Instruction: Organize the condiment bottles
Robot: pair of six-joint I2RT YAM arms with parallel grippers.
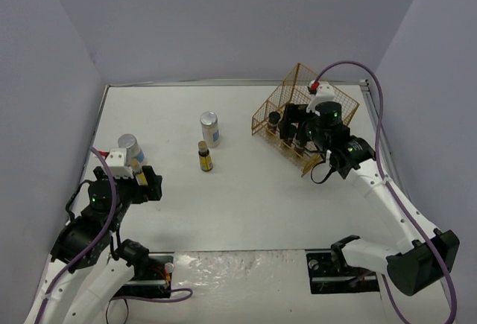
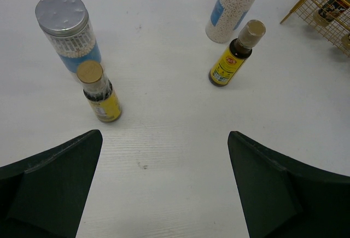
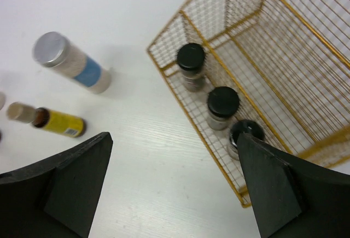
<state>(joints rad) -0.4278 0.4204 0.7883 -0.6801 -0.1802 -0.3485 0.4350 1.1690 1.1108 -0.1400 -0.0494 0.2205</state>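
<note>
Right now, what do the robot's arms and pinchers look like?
Both arms are black at the joints with white shells, the left arm and right arm. A purple cable loops along each, and a small green light glows on both. The left gripper and right gripper have broad, dark wedge-shaped fingers.

White-and-black arms (image 1: 375,184), purple cables (image 1: 378,115), green lights (image 1: 95,198), matte black claw fingers (image 2: 49,189)
</note>
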